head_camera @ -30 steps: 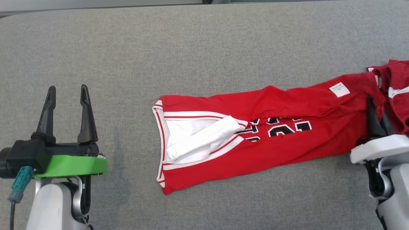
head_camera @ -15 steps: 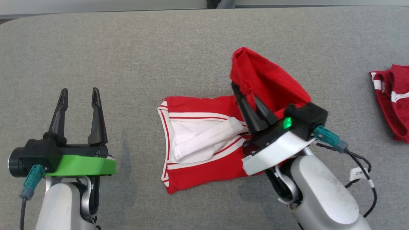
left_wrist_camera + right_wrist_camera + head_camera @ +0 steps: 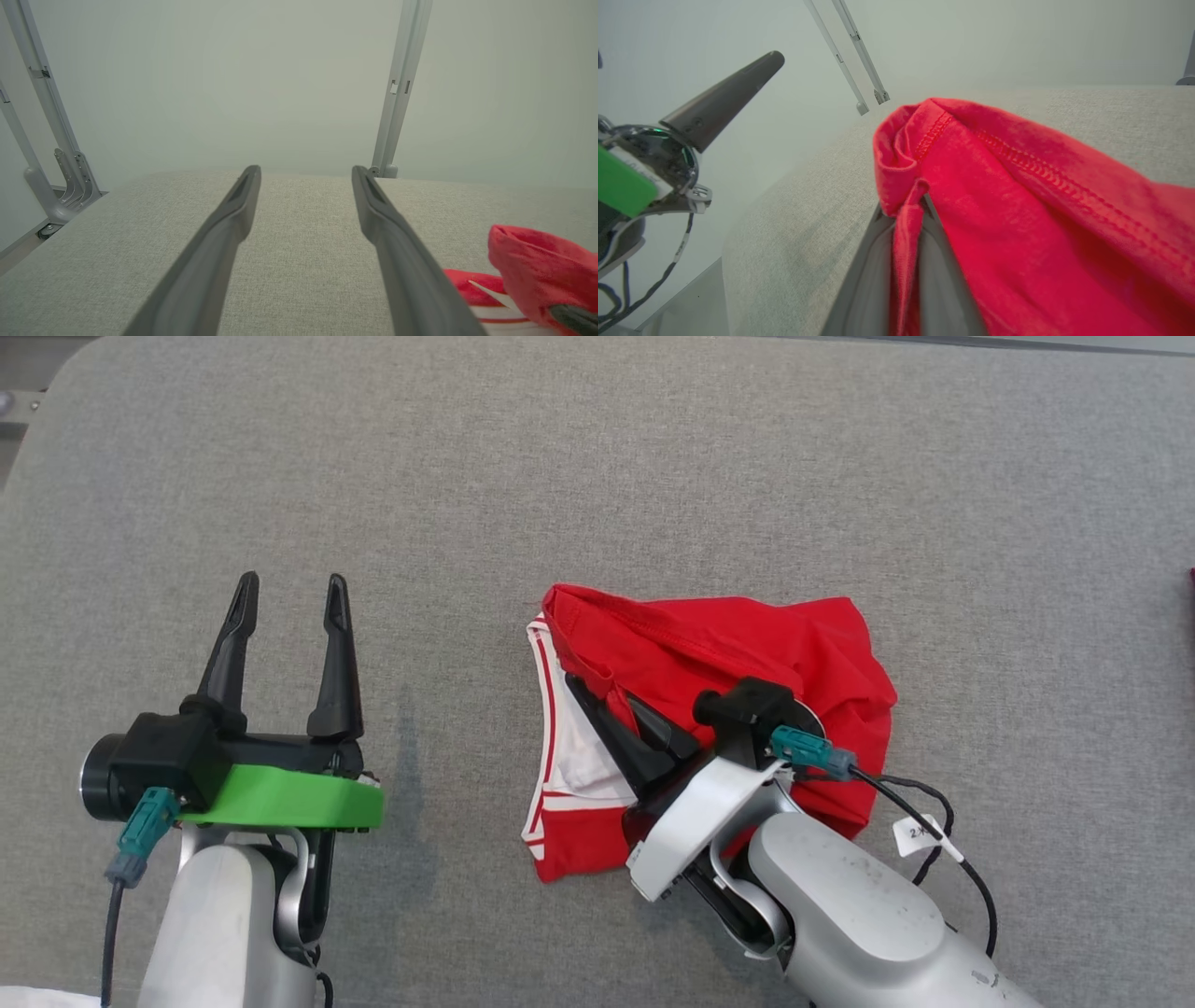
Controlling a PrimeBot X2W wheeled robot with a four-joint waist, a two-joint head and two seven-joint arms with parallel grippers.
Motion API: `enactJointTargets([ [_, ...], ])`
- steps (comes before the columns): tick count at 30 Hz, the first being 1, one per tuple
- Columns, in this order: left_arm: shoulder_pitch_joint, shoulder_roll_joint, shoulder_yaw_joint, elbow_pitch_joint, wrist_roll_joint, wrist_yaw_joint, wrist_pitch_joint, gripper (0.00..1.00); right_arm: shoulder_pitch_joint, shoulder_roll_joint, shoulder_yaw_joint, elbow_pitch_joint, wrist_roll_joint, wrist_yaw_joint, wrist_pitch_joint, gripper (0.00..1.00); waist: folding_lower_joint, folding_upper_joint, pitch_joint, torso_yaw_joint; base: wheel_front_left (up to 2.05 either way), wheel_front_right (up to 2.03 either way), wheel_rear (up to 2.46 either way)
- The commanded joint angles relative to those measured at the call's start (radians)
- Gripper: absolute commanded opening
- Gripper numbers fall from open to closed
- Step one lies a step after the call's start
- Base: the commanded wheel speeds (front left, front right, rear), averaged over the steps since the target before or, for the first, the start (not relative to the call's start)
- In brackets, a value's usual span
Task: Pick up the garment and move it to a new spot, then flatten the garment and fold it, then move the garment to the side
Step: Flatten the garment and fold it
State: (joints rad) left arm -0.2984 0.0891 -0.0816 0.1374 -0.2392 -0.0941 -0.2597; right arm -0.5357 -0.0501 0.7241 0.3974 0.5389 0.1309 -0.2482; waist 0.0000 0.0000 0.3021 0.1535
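Right pincer [image 3: 599,689] of mine is clenched on the garment [image 3: 747,644] at a red edge. The folded heap lies around and beyond it on the grey cloth-covered bench [image 3: 653,448]. Off to the left, well apart from the garment, my left pincer [image 3: 291,581] hovers released, jaws wide. From the head, white trim [image 3: 560,747] shows under the red fold. The wrist cameras add a pale wall [image 3: 280,70] and grey metal posts [image 3: 402,88] past the bench's far edge.

Light: bright, even, diffuse.
Shadows: soft, on grey fabric tabletop [image 3: 653,476] beside left gripper [image 3: 291,581].
Wrist views: mild edge distortion.
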Motion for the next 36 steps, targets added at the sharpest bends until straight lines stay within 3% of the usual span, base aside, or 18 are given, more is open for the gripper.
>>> enactJointTargets([
  [1,-0.015,-0.002,0.000,0.004,0.008,-0.004,-0.004,1.00,-0.016,-0.002,0.008,0.015,0.012,-0.001,-0.008,0.00,0.0000,0.0000,0.010,0.009,0.00,0.00,0.00],
  [2,-0.017,-0.003,0.000,0.007,0.009,-0.006,-0.004,1.00,-0.024,-0.002,0.018,0.035,0.020,-0.001,-0.010,0.00,0.0000,0.0000,0.010,0.009,0.00,0.00,0.00],
  [3,-0.018,-0.004,0.000,0.009,0.009,-0.007,-0.004,1.00,-0.033,-0.002,0.031,0.046,0.024,-0.001,-0.011,0.16,0.0000,0.0000,0.011,0.009,0.00,0.00,0.00],
  [4,-0.019,-0.005,0.000,0.010,0.010,-0.009,-0.004,1.00,-0.042,-0.001,0.043,0.052,0.030,-0.001,-0.013,0.67,0.0000,0.0000,0.012,0.007,0.00,0.00,0.00],
  [5,-0.020,-0.005,0.001,0.011,0.013,-0.010,-0.004,1.00,-0.050,-0.001,0.057,0.050,0.036,0.000,-0.015,1.00,0.0000,0.0000,0.012,0.005,0.00,0.00,0.00],
  [12,-0.011,0.004,0.020,0.016,0.022,-0.013,-0.004,1.00,-0.064,-0.002,0.116,-0.063,-0.013,0.000,-0.018,1.00,0.0000,0.0000,-0.002,-0.040,0.00,0.00,0.00],
  [17,0.008,0.007,0.037,0.015,0.027,-0.006,-0.004,1.00,-0.016,-0.003,0.037,-0.196,-0.080,-0.001,-0.018,1.00,0.0000,0.0000,-0.018,-0.072,0.00,0.00,0.00],
  [23,0.033,0.011,0.066,0.010,0.027,0.008,-0.004,1.00,0.082,-0.032,-0.207,-0.292,-0.173,-0.001,-0.018,1.00,0.0000,0.0000,-0.047,-0.107,0.00,0.00,0.00],
  [31,0.071,0.020,0.091,0.007,0.022,0.020,-0.004,1.00,0.250,-0.105,-0.567,-0.307,-0.241,-0.001,0.019,1.00,0.0000,0.0000,-0.079,-0.138,0.00,0.00,0.00],
  [36,0.101,0.027,0.099,0.006,0.017,0.028,-0.004,1.00,0.336,-0.126,-0.701,-0.302,-0.252,0.000,0.030,1.00,0.0000,0.0000,-0.092,-0.153,0.00,0.00,0.00],
])
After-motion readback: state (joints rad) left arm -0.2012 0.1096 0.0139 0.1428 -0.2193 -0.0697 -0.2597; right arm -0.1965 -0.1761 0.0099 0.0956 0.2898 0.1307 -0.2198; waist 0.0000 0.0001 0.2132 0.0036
